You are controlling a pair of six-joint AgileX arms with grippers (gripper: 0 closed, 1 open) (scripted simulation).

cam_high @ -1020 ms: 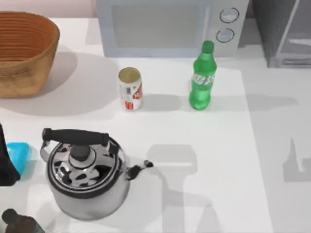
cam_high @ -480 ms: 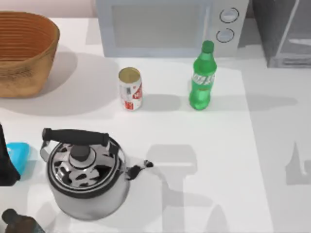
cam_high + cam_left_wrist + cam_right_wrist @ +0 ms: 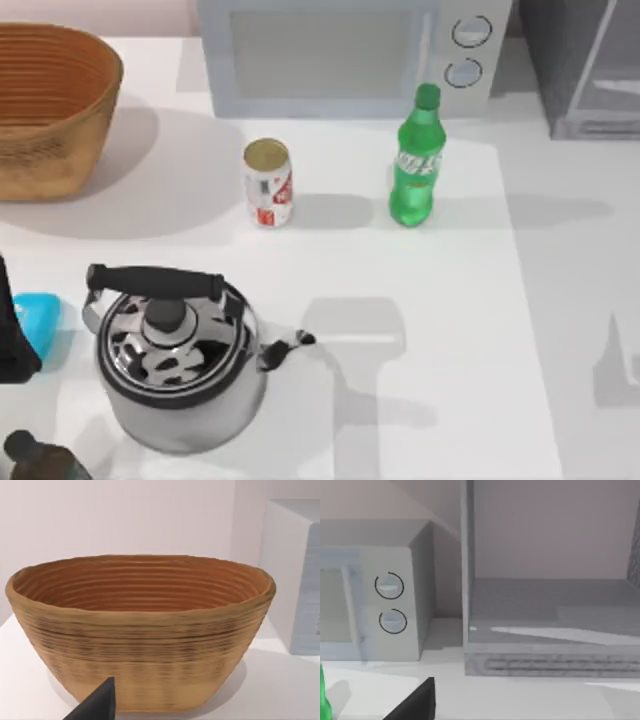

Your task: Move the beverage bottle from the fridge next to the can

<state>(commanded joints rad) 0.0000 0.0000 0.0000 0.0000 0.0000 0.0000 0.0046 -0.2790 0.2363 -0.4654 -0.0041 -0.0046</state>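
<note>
Standing upright, cap up, the beverage bottle (image 3: 414,160) sits right of the can (image 3: 268,183).

A woven basket (image 3: 50,105) is set at the table's (image 3: 440,330) back left corner. A microwave (image 3: 350,55) with two round knobs is placed along the back edge. A steel kettle (image 3: 180,365) with a black handle stands near the front left corner, a blue object (image 3: 38,318) lies at the left edge, and a dark bottle (image 3: 35,458) is seen at the front left corner.

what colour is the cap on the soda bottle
Green, like the beverage bottle itself; the top view shows it best.
</note>
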